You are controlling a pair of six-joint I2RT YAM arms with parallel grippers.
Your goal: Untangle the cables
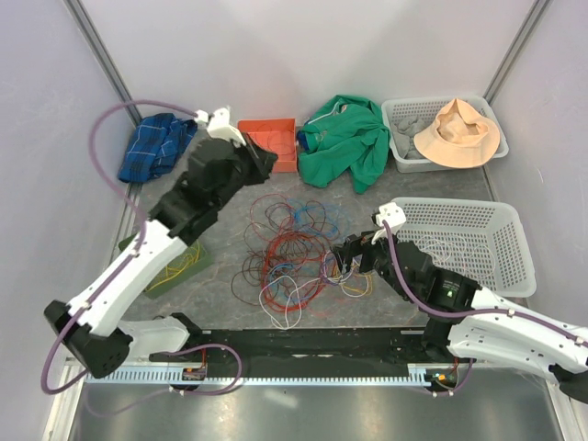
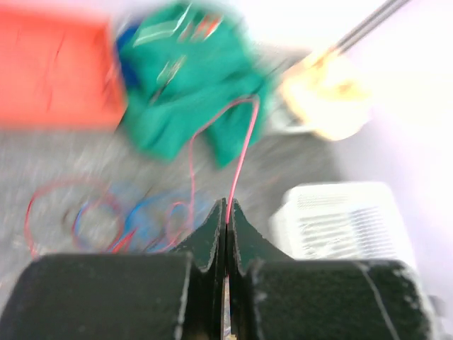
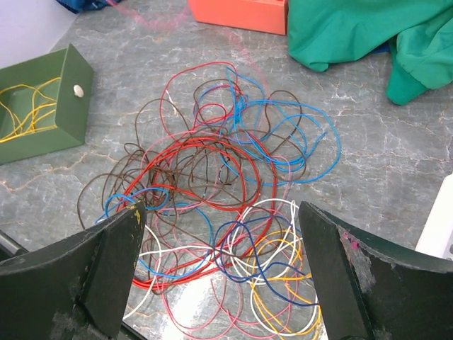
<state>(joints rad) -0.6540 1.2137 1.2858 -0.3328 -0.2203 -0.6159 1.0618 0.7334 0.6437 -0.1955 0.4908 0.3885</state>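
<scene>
The cables lie in a tangled heap of red, blue, brown, pink, white and yellow loops mid-table; in the right wrist view the cables fill the centre. My left gripper is raised over the heap's far side, near the orange bin. In its wrist view the left gripper is shut on a thin pink cable that arches up out of the tips and drops back to the heap. My right gripper hovers at the heap's right edge; the right gripper is wide open above the white and yellow loops, holding nothing.
A green box with yellow wires sits left of the heap. At the back lie a blue plaid cloth, an orange bin, a green garment and a basket holding a hat. A white basket stands right.
</scene>
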